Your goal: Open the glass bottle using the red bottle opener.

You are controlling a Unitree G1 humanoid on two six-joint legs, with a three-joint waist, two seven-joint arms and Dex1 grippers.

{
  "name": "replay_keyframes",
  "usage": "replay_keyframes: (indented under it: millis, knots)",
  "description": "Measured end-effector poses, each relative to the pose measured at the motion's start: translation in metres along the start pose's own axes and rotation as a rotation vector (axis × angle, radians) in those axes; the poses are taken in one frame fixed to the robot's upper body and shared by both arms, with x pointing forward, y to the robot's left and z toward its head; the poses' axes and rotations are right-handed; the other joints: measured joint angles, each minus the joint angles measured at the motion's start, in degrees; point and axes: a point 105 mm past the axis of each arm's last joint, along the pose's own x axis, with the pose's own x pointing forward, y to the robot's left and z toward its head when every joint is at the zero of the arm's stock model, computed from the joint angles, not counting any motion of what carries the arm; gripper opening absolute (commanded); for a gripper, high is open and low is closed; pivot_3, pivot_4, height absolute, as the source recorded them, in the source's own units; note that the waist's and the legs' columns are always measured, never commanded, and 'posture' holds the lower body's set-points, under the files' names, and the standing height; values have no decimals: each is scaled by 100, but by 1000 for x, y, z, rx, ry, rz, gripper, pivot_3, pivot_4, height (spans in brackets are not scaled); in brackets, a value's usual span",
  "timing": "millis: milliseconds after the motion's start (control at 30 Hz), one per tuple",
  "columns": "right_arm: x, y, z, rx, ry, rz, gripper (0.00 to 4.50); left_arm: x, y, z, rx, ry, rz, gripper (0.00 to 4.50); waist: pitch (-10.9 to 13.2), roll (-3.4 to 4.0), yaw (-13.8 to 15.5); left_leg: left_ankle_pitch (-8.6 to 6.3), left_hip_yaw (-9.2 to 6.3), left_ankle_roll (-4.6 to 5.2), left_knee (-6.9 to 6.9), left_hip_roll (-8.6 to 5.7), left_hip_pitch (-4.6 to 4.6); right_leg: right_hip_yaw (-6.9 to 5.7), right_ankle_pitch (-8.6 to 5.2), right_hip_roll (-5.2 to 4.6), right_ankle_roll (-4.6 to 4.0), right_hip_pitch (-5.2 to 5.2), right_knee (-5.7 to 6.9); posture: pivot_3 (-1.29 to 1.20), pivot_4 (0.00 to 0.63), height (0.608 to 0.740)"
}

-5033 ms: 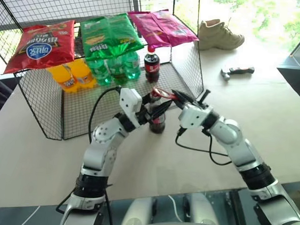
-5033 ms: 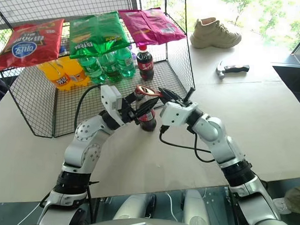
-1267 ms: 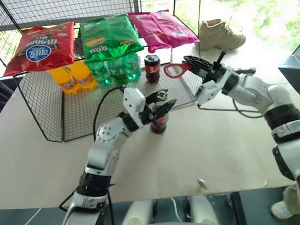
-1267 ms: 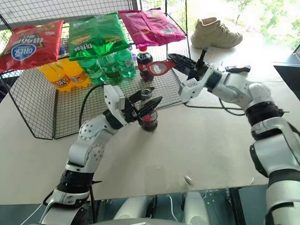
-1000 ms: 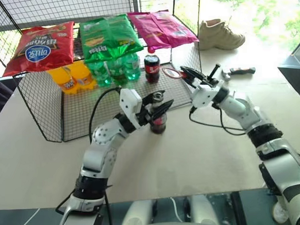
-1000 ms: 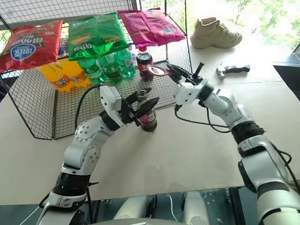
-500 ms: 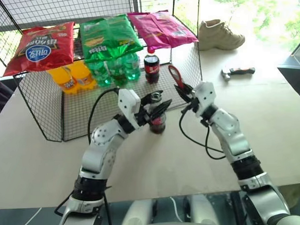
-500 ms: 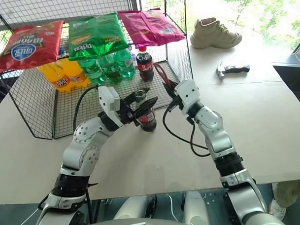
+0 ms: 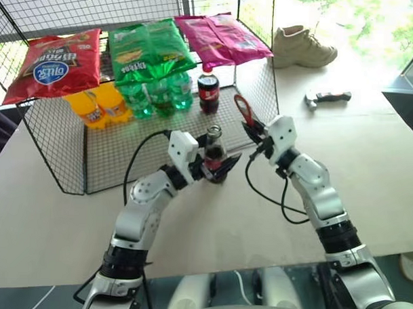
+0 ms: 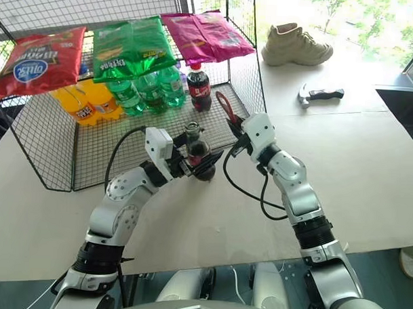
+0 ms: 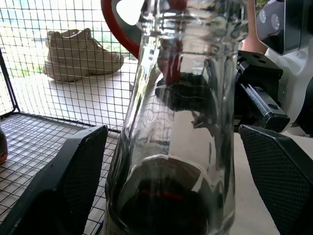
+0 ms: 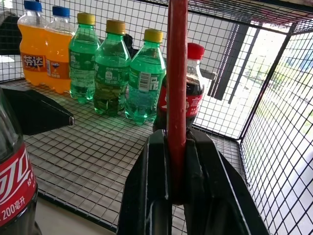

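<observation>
The glass bottle (image 9: 213,153) is standing upright on the surface (image 9: 258,217), just in front of the wire rack (image 9: 71,150). The left gripper (image 9: 219,170) is sitting spread apart around its middle. The right gripper (image 9: 253,134), just right of it, is clamping the red bottle opener (image 9: 243,110) upright.

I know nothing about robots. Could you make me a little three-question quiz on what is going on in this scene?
1. True or false: the right gripper is shut on the red bottle opener.
2. The fingers of the left gripper are: A) clamped tight on the glass bottle, B) spread apart on either side of it, C) holding the shoe.
3. What colour are the caps on the two orange drinks in the wire rack?

Key: 1 true; 2 B; 3 blue.
</observation>
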Motion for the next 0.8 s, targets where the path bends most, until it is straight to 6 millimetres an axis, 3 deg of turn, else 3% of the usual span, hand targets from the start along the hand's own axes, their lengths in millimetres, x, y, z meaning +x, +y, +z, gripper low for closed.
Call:
replay_keyframes:
  millis: [400,700,767,800]
  knots:
    - [-33,-17,-27,227,163,-87,0,-34,-4,-18,5,120,-5,4433,1,2,5,-3,0,5,-1,3,-3,-1,0,-2,0,-1,-2,0,150,740]
    - [-100,20,-53,549,491,126,0,-99,-13,-48,-46,295,82,4433,5,7,6,-20,-1,33,-5,8,-16,-5,-2,-10,-1,-7,-17,0,150,740]
    - [-107,26,-55,579,533,151,874,-110,-14,-52,-58,317,107,4500,6,6,16,-20,-1,33,-4,10,-15,-9,-10,-13,-11,-4,-17,0,150,740]
    - [-111,27,-56,589,556,155,1103,-115,-15,-54,-64,327,122,4500,6,6,19,-20,-2,33,0,10,-14,-10,-11,-13,-11,-2,-17,0,150,740]
